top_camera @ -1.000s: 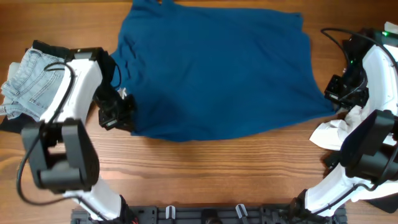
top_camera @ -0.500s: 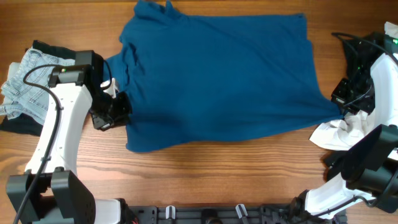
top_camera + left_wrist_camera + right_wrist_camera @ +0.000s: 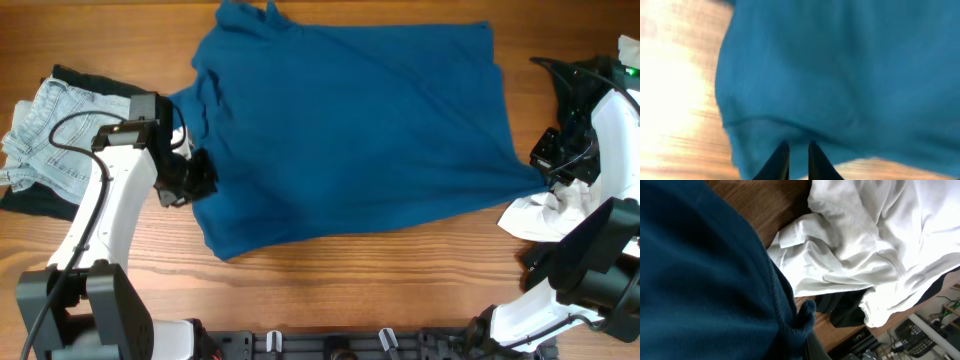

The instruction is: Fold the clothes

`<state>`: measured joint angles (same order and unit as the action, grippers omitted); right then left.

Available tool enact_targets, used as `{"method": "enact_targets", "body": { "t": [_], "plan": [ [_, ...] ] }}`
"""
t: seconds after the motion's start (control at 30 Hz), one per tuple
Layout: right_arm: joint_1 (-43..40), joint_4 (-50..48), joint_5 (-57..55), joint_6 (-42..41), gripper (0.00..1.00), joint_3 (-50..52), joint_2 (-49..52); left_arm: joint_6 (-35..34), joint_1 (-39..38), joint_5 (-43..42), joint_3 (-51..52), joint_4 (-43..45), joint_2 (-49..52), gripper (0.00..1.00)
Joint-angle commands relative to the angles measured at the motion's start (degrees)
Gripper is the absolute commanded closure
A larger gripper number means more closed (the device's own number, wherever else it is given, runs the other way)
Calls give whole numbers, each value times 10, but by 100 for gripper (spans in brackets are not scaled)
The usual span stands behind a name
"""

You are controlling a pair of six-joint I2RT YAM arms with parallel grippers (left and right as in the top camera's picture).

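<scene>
A large deep-blue shirt [image 3: 350, 130] lies spread across the wooden table [image 3: 380, 270], collar at the far side. My left gripper [image 3: 195, 175] is slightly open above the shirt's left edge; the left wrist view shows its narrow fingers [image 3: 796, 150] slightly apart above the blue cloth [image 3: 840, 75]. My right gripper [image 3: 545, 172] is shut on the shirt's right lower corner; the right wrist view shows the blue hem [image 3: 805, 315] bunched in the jaws. Pale-blue denim shorts [image 3: 50, 135] lie at the left on a black garment [image 3: 25, 200]. A white garment [image 3: 545, 212] lies at the right, also in the right wrist view [image 3: 875, 245].
A dark cloth [image 3: 845, 310] lies under the white garment near the table's edge. A black rail [image 3: 330, 345] runs along the near edge between the arm bases. Cables [image 3: 570, 75] hang round the right arm.
The left gripper has moved a little away from me; the lower left hem now slants. The right gripper has shifted slightly right.
</scene>
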<state>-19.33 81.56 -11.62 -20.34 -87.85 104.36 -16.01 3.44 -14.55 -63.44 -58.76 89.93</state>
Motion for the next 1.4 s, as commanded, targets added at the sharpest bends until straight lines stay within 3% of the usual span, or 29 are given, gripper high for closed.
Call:
{"method": "enact_targets", "body": {
  "t": [0.0,0.07,0.2,0.4,0.5,0.63,0.67,0.77,0.8,0.93,1.1,1.23,1.37],
  "plan": [
    [-2,-3,-17,7,96,2,-13,-12,0,-50,0,-31,-6,73],
    [-2,-5,-17,8,96,2,-13,-12,0,-66,0,-140,-6,53],
    [-2,-15,-10,8,96,2,-13,-14,-2,-50,14,-223,-6,48],
    [-2,-16,-3,8,96,2,-13,-85,-15,-12,111,-129,-6,45],
    [-2,-16,-3,9,96,2,-13,-89,-28,-12,153,-45,-6,46],
    [-2,-17,-3,8,96,2,-13,-89,-42,-7,160,-10,-6,48],
    [-2,-16,-3,8,96,2,-13,-89,-47,-6,160,-5,-6,52],
    [-2,-16,-3,8,96,2,-13,-89,-58,-6,160,-3,-6,89],
    [-2,-17,-4,9,96,2,-13,-89,-62,-6,160,-10,-6,96],
    [-2,-16,-4,9,96,2,-13,-81,-60,-10,152,-70,-7,96],
    [-3,-40,16,12,96,2,-13,-3,-18,-77,60,-146,-52,96],
    [-3,-47,62,69,96,2,-13,-3,26,-97,26,-128,-107,96],
    [-3,-55,62,69,96,2,-12,-11,58,-162,26,-60,-118,96]
  ]
}}
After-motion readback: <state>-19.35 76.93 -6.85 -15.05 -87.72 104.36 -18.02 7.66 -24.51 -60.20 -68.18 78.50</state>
